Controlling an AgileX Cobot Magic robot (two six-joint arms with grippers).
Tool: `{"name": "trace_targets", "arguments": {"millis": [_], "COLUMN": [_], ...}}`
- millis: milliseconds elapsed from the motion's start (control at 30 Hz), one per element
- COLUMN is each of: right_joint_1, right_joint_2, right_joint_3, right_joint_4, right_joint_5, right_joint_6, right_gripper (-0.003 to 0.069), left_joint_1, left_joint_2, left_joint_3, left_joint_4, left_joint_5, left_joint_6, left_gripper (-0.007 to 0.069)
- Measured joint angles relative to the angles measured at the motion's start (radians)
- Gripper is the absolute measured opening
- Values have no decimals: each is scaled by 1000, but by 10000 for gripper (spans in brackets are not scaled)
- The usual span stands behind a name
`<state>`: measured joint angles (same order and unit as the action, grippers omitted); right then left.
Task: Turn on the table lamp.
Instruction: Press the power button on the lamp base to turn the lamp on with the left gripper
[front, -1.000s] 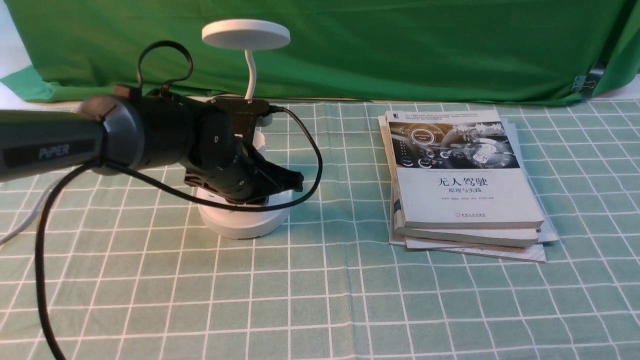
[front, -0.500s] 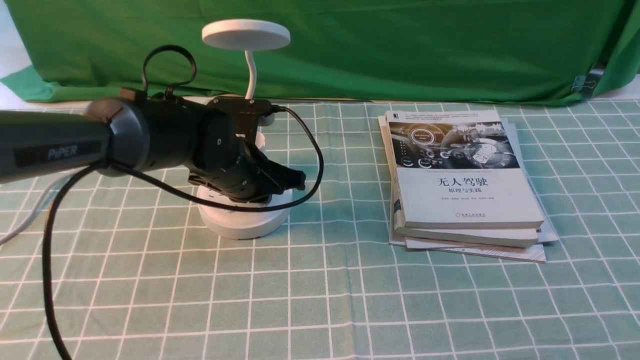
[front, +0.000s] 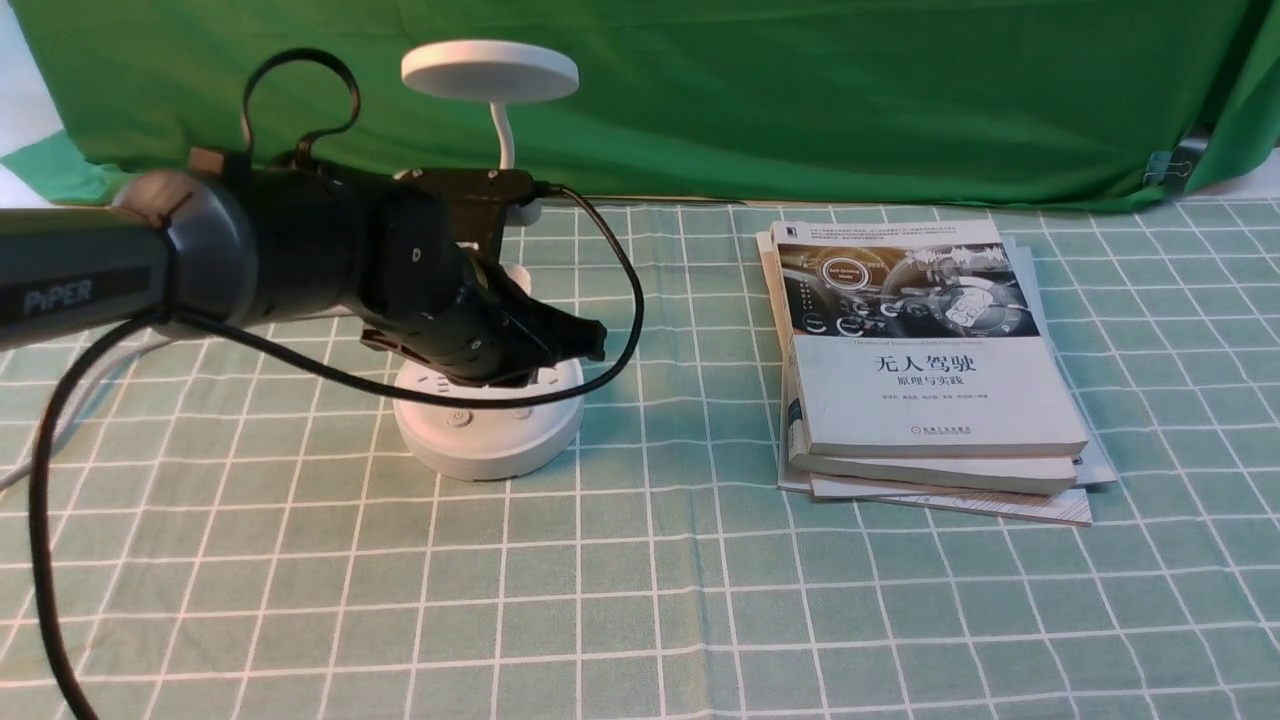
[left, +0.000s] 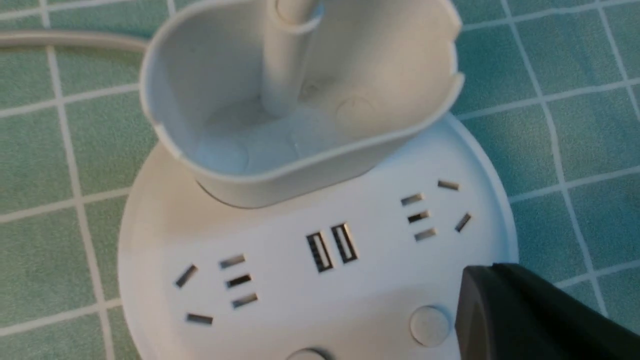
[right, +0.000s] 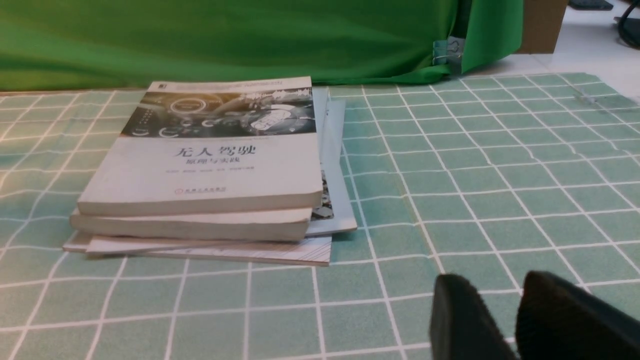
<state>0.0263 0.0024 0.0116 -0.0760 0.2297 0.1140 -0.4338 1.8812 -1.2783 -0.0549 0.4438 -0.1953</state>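
Checked green cloth covers the desk (front: 700, 610), and on its left part stands the lamp (front: 490, 452), its base under the left end effector (left: 492, 270), whose fingers look drawn together, narrow and empty. Coming down from here, the tips could miss the nearby button (left: 429, 325) and press bare plastic (the cable (front: 370, 382) crossing in front hides some of it), or a slanted push could skid the base; the right end effector (right: 495, 285) is slightly parted.
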Motion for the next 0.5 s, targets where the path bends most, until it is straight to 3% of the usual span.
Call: {"name": "trace_targets", "arguments": {"millis": [500], "right_joint_1": [0], "right_joint_2": [0], "right_joint_3": [0], "right_joint_4": [0], "right_joint_5": [-1], "right_joint_6": [0], "right_gripper": [241], "left_joint_1": [0], "left_joint_2": [40], "left_joint_3": [3], "left_joint_4": [-7], "left_joint_5": [22], "left_joint_6": [0], "left_gripper": [0]}}
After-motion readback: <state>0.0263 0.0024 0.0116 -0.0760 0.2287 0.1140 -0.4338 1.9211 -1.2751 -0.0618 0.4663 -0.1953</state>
